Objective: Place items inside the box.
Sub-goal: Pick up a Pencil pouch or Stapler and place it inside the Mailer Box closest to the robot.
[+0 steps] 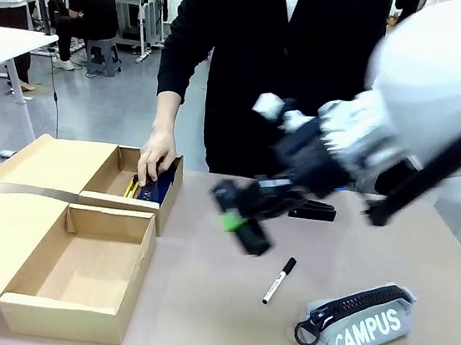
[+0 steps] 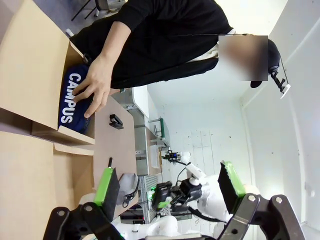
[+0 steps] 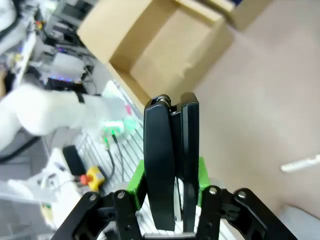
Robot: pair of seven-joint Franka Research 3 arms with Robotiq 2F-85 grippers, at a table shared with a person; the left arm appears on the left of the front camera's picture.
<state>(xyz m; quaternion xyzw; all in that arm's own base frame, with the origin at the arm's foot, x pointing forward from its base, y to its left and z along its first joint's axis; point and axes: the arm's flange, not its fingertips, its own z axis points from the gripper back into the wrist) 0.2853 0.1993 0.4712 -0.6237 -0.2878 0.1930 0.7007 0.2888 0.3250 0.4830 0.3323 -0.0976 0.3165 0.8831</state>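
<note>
Your right gripper (image 3: 170, 177) is clamped on a black hinged item (image 3: 160, 150), likely a stapler, held above the table (image 1: 198, 303). You're in the carry step. Next, swing left to the cardboard box (image 1: 117, 202) and lower inside, clear of the person's hand (image 1: 157, 157).

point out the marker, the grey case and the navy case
marker (image 1: 279, 280), front view, mid barrel
grey case (image 1: 367, 331), front view, lettered side
navy case (image 2: 69, 102), left wrist view, lettered side

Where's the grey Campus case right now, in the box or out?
Out. The grey CAMPUS case lies on the table, right of the open cardboard box, beside the marker.
</note>
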